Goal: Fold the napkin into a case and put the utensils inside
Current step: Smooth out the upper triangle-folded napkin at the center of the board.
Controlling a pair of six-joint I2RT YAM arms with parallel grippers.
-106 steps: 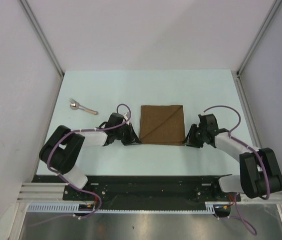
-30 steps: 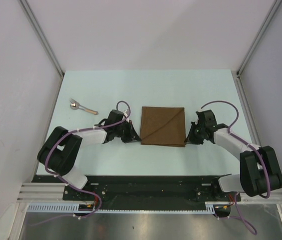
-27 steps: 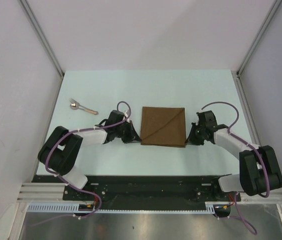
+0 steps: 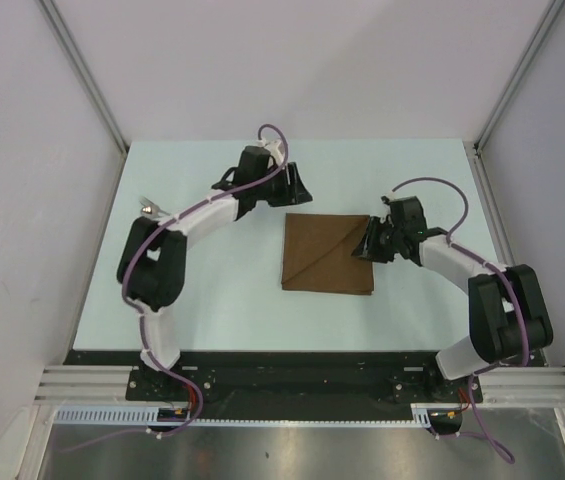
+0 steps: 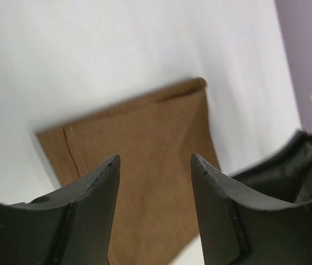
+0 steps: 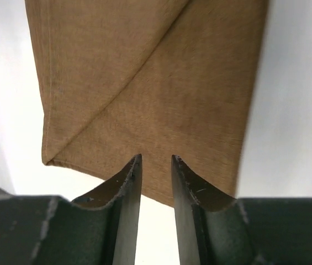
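The dark-brown napkin (image 4: 327, 252) lies flat at the table's middle, folded, with a diagonal crease. My left gripper (image 4: 297, 186) hovers just beyond its far-left corner. In the left wrist view the gripper (image 5: 156, 160) is open and empty, with the napkin (image 5: 144, 138) below and between the fingers. My right gripper (image 4: 363, 248) is at the napkin's right edge. In the right wrist view its tips (image 6: 156, 158) stand a narrow gap apart over the edge of the napkin (image 6: 156, 83), holding nothing. A utensil's silver head (image 4: 148, 209) shows at the far left, its handle hidden by my left arm.
The pale table (image 4: 212, 290) is boxed in by grey walls with metal rails at the left (image 4: 82, 70) and right (image 4: 517, 80). My left arm (image 4: 192, 215) arcs across the table's left half. The right arm's black body (image 5: 294, 165) shows in the left wrist view.
My left arm has swung from the napkin's near-left side to its far-left corner, crossing over the utensil. My right gripper has crept a little farther along the napkin's right edge. The napkin has not moved.
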